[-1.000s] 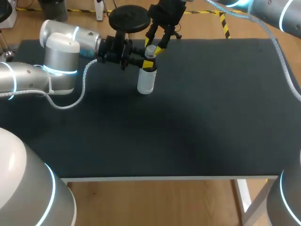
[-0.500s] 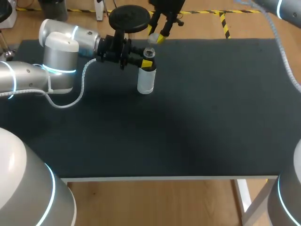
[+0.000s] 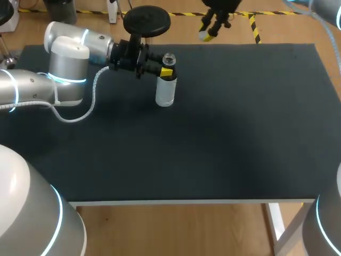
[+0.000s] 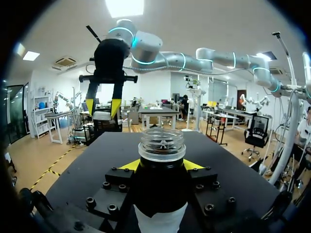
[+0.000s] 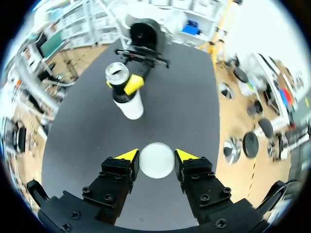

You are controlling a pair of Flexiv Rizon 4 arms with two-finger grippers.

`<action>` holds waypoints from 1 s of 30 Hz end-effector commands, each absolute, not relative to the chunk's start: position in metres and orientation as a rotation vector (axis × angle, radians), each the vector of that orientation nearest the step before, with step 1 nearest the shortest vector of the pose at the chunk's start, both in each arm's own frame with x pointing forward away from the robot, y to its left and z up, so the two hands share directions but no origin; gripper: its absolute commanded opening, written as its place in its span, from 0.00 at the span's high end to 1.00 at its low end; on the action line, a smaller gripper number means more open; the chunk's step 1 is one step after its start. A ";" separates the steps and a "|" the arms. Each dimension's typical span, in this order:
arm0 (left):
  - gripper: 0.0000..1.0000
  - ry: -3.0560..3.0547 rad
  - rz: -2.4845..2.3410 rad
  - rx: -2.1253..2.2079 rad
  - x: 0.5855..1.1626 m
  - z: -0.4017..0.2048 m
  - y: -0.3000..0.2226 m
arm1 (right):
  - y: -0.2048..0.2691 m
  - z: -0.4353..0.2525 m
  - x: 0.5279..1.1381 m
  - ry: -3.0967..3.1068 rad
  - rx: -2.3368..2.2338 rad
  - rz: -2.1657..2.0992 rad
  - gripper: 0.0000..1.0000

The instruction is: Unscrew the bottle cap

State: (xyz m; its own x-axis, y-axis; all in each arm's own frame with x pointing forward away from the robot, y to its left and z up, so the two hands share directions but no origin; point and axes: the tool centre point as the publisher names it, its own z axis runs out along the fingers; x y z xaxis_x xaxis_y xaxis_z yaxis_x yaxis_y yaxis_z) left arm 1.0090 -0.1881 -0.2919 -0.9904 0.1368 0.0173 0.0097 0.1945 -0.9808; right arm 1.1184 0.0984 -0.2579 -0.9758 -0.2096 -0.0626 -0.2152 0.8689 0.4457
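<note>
The right wrist view shows the white cap [image 5: 156, 161] clamped between the fingers of the right gripper [image 5: 156, 154], held above the worktop [image 5: 189, 111]. In the head view the cap is small but visible. The left gripper [image 3: 167, 68] clasps the neck of the bottle [image 3: 165, 92]. The bottle stands upright toward the worktop's rear, long axis vertical, open mouth pointing up.

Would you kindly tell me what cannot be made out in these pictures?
Left wrist view: the left gripper's body hides the bottle below its neck.
Bottle's contents: unclear in every view.
</note>
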 end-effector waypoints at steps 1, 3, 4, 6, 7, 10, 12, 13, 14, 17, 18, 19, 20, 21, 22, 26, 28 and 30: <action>1.00 -2.345 1.925 -0.148 1.010 -0.292 -0.188 | 0.078 -0.281 1.119 2.941 -0.165 0.809 1.00; 1.00 -2.345 1.925 -0.148 1.010 -0.292 -0.188 | 0.070 -0.291 1.123 2.944 -0.100 0.798 1.00; 1.00 -2.345 1.925 -0.148 1.010 -0.292 -0.188 | 0.067 -0.296 1.125 2.939 -0.069 0.792 1.00; 1.00 -2.345 1.925 -0.148 1.010 -0.292 -0.188 | 0.061 -0.305 1.129 2.943 0.001 0.802 1.00; 1.00 -2.345 1.925 -0.148 1.010 -0.292 -0.188 | 0.059 -0.310 1.131 2.941 0.025 0.793 1.00; 1.00 -2.345 1.925 -0.148 1.010 -0.292 -0.188 | 0.053 -0.327 1.135 2.956 0.096 0.770 1.00; 1.00 -2.345 1.925 -0.148 1.010 -0.292 -0.188 | 0.050 -0.337 1.136 2.956 0.159 0.783 1.00; 1.00 -2.345 1.925 -0.148 1.010 -0.292 -0.188 | 0.048 -0.341 1.136 2.955 0.185 0.787 1.00; 1.00 -2.345 1.925 -0.148 1.010 -0.292 -0.188 | 0.047 -0.346 1.136 2.968 0.203 0.786 1.00; 1.00 -2.345 1.925 -0.148 1.010 -0.292 -0.188 | 0.043 -0.358 1.133 2.991 0.247 0.777 1.00; 1.00 -2.345 1.925 -0.148 1.010 -0.292 -0.188 | 0.042 -0.362 1.133 2.998 0.260 0.772 1.00; 1.00 -2.345 1.925 -0.148 1.010 -0.292 -0.188 | 0.040 -0.365 1.133 2.999 0.279 0.766 1.00; 1.00 -2.345 1.925 -0.148 1.010 -0.292 -0.188 | 0.039 -0.368 1.133 2.999 0.299 0.772 1.00; 1.00 -2.345 1.925 -0.148 1.010 -0.292 -0.188 | 0.038 -0.371 1.133 2.998 0.324 0.775 1.00; 1.00 -2.345 1.925 -0.148 1.010 -0.292 -0.188 | 0.037 -0.374 1.133 3.004 0.355 0.785 1.00; 1.00 -2.345 1.925 -0.148 1.010 -0.292 -0.188 | 0.034 -0.386 1.133 3.016 0.460 0.842 1.00; 1.00 -2.345 1.925 -0.148 1.010 -0.292 -0.188 | 0.033 -0.390 1.131 3.016 0.472 0.835 1.00; 1.00 -2.345 1.925 -0.148 1.010 -0.292 -0.188 | 0.031 -0.395 1.130 3.016 0.498 0.835 1.00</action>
